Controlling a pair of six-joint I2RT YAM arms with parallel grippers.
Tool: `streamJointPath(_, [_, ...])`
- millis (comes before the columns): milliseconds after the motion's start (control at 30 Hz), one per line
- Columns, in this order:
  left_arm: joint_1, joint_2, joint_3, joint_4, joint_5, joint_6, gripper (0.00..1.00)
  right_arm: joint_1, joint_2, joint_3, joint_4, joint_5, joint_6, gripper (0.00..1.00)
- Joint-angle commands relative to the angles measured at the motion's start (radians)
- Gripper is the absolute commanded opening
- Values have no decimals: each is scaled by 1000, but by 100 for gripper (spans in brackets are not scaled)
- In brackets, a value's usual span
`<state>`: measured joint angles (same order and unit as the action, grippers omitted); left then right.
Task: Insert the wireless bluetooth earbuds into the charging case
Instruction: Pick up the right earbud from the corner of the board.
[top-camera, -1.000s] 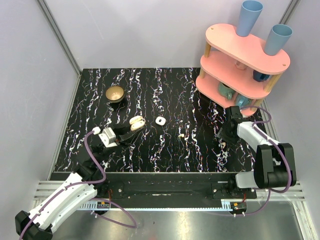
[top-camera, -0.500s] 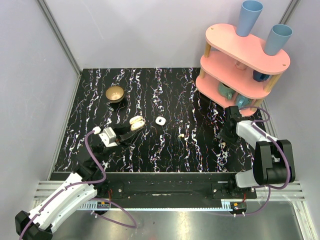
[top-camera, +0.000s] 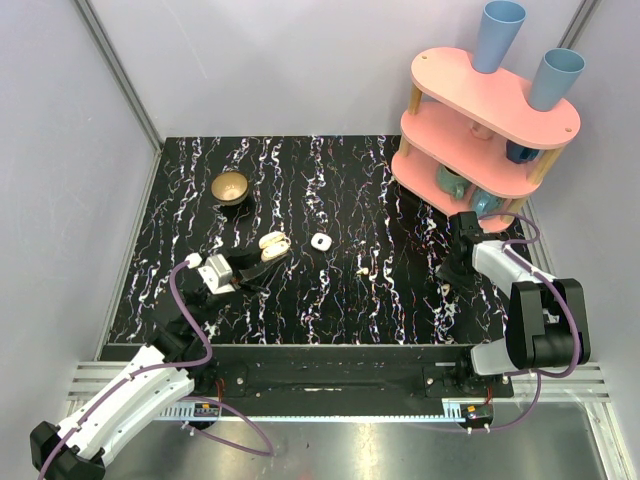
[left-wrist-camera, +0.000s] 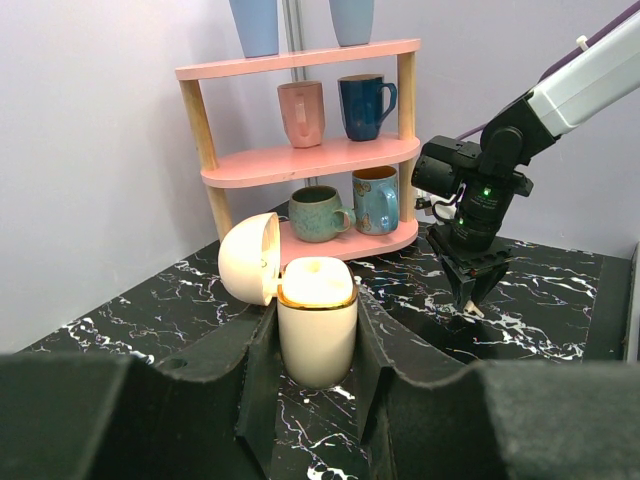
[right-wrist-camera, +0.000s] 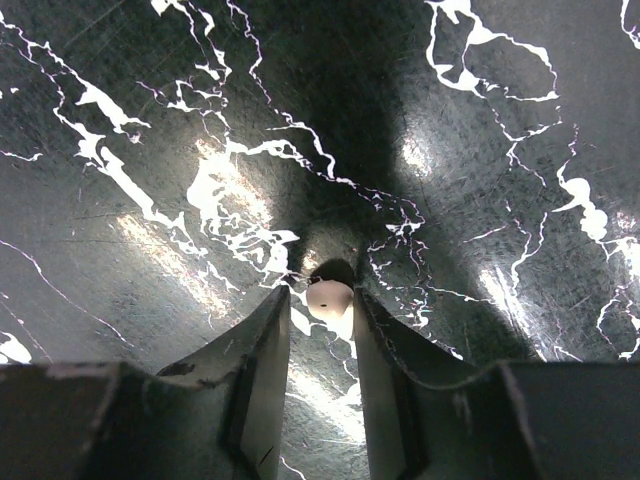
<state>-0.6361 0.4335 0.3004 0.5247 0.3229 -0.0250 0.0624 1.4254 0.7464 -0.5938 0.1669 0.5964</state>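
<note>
The black marbled tabletop (top-camera: 300, 312) is hard and glossy, so a bud that slips out will likely skid and get lost among the white streaks. The pink shelf (top-camera: 478, 152) at 2 o'clock stands near the right arm; a careless lift could brush its lower tier.

At 9 o'clock the left hand (top-camera: 258, 260) is pressed onto the cream charging case (left-wrist-camera: 317, 318), holding it upright with its lid (left-wrist-camera: 250, 258) swung open. A case that tips in that grip would spoil the insertion.

At 4 o'clock the right hand (top-camera: 446, 280) is down on the tabletop, its jaws narrow around one cream earbud (right-wrist-camera: 328, 297), which lies between them. A squeeze on that rounded shell, rather than the stem, could pop the earbud out sideways.

Whether the fingers already bite, I cannot tell. The stem is hidden under the bud's head. The case's sockets are washed out by glare. Another bud (top-camera: 362, 270) and a small white case (top-camera: 320, 241) near the centre are too small to read, and the remaining buds cannot be made out.
</note>
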Motion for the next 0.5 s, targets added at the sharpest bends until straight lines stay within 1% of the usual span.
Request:
streamJointPath(0, [0,-7,17,37,-21,11,0,-7,1,31,19,8,-7,38])
streamJointPath(267, [-2,-6,19,37,-24,11,0,-7,-8,25,22,-50,-15,38])
streamJointPath(467, [0,-7,17,34,-25,10,0,-7,-52,39,3,-12,-37,43])
